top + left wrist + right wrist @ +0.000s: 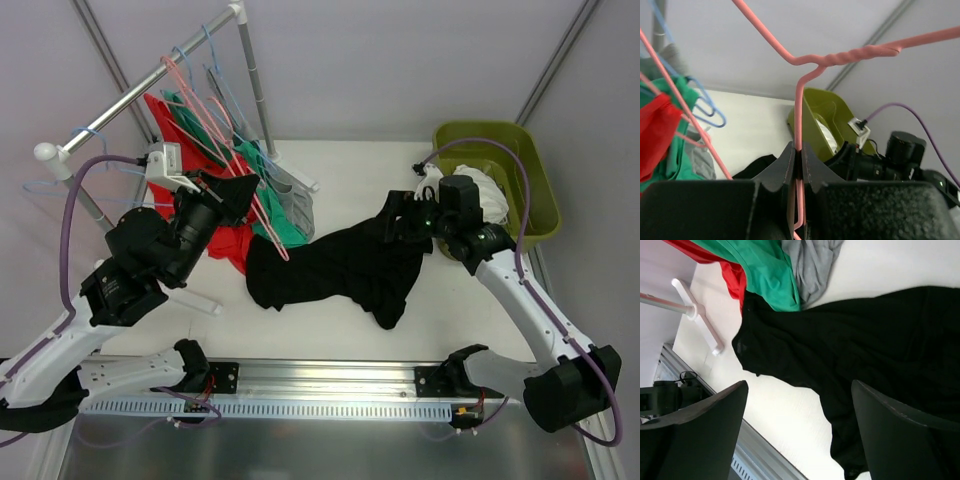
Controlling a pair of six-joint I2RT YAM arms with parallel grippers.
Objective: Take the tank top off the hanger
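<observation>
The black tank top (335, 270) lies spread on the white table; its left edge is by the lower end of the pink wire hanger (228, 150). I cannot tell if the two still touch. My left gripper (245, 190) is shut on the pink hanger (840, 57), with the wire pinched between its fingers (785, 165) just below the twisted neck. My right gripper (392, 218) hovers open and empty over the right part of the tank top (875, 340); its fingers (705, 425) stand wide apart.
A clothes rack (150, 85) at the back left carries blue hangers and red (225, 245), green (275, 215) and grey (295, 205) garments. A green bin (525, 165) holding white cloth stands at the back right. The rack foot (697, 315) lies on the table.
</observation>
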